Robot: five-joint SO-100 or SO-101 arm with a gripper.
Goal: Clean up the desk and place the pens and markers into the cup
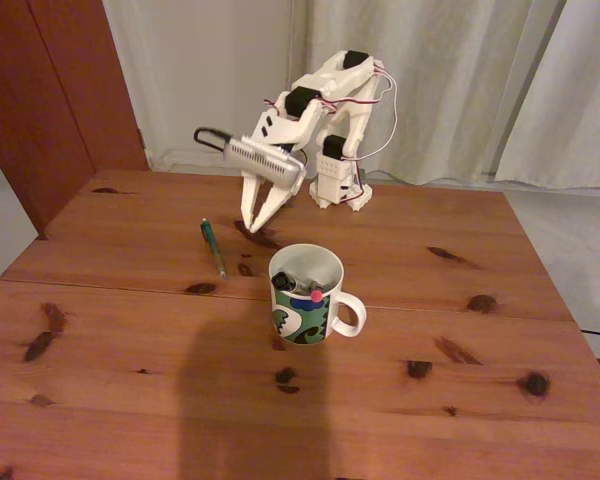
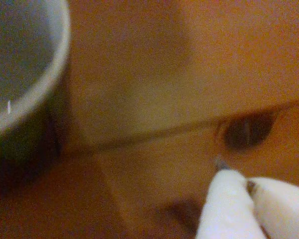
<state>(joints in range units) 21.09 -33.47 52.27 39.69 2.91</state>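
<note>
End effector (image 1: pixel 259 224) empty, fingers nearly together, tips down near desk (image 1: pixel 460 400) behind cup (image 1: pixel 307 296). Two pens already inside cup. Green pen (image 1: pixel 213 247) lies just left. Next: open, shift left, grasp it.

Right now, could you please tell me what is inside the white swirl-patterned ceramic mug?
Inside the white swirl-patterned ceramic mug, a dark cap end and a red-tipped end poke up near the rim. Their lower lengths are hidden by the mug wall.
</note>
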